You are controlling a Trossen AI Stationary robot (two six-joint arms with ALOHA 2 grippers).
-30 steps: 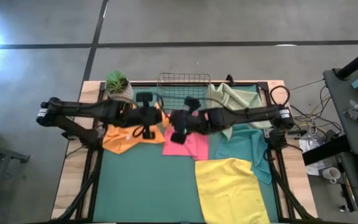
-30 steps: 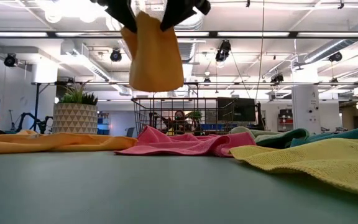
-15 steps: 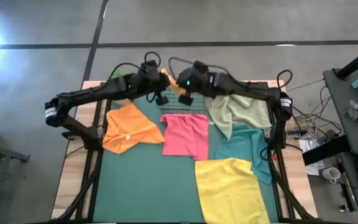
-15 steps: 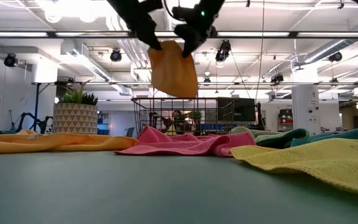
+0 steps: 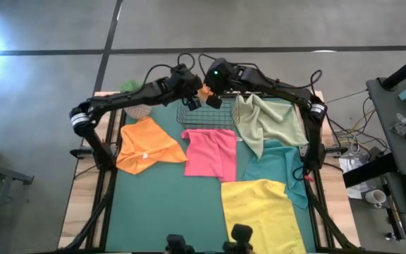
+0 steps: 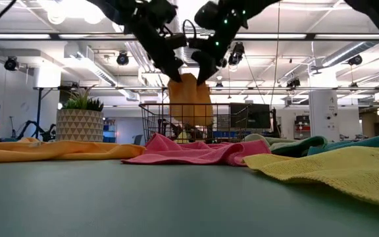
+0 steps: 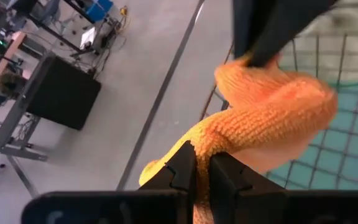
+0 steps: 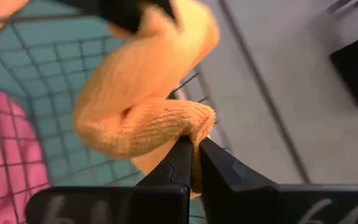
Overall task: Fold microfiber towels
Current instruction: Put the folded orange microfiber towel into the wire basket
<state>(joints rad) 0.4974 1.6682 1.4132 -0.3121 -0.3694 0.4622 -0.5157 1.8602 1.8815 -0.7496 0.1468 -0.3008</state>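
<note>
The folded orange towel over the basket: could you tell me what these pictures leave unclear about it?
- Folded orange towel: the high view shows only a sliver, hidden under the left gripper and right gripper.
- Wire basket floor: the low view cannot show whether the towel touches it.
- Fold neatness: bunched in both wrist views.

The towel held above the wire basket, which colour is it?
Orange. The folded towel shows best in the low view.

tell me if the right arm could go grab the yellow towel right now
Probably not yet: the right gripper is shut on the folded orange towel, shared with the left gripper over the wire basket. The yellow towel itself lies uncovered.
</note>
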